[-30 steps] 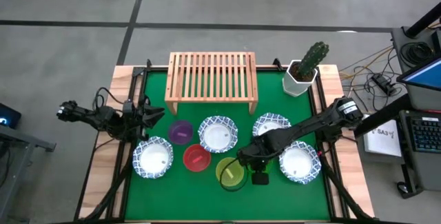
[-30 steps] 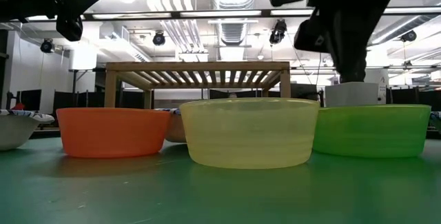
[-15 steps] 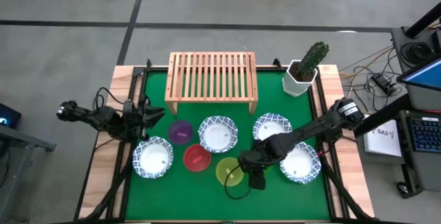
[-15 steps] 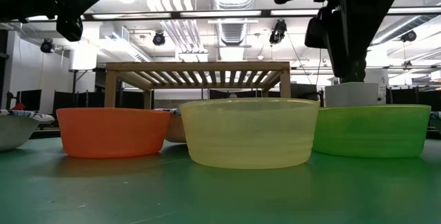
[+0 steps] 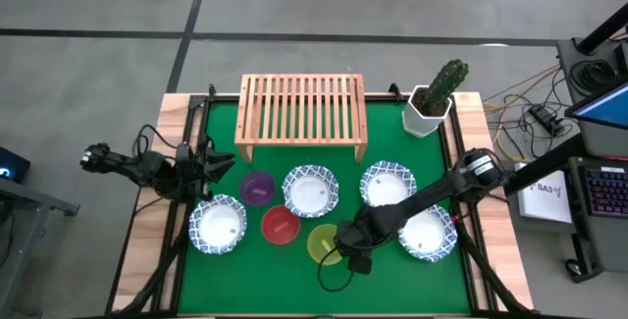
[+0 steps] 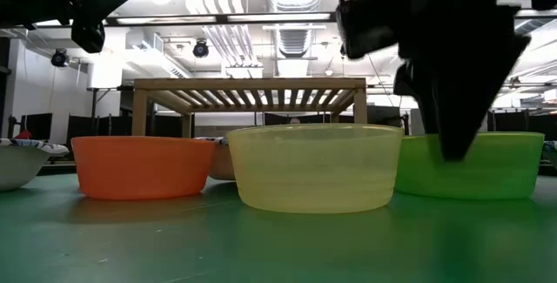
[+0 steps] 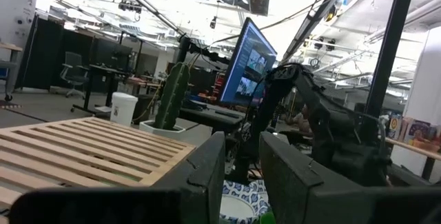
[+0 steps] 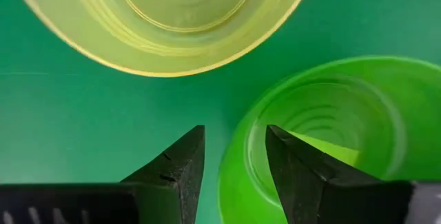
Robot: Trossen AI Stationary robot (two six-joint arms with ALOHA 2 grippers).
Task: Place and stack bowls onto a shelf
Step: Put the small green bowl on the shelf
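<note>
Lowered since earlier, the right claw straddles the green bowl's rim, unclenched — hidden from overhead.

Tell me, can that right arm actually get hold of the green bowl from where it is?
Probably yes. The right gripper is open and sits right at the green bowl's rim, one finger outside the wall and one inside. The yellow bowl stands apart from it, so nothing blocks the pinch.
</note>
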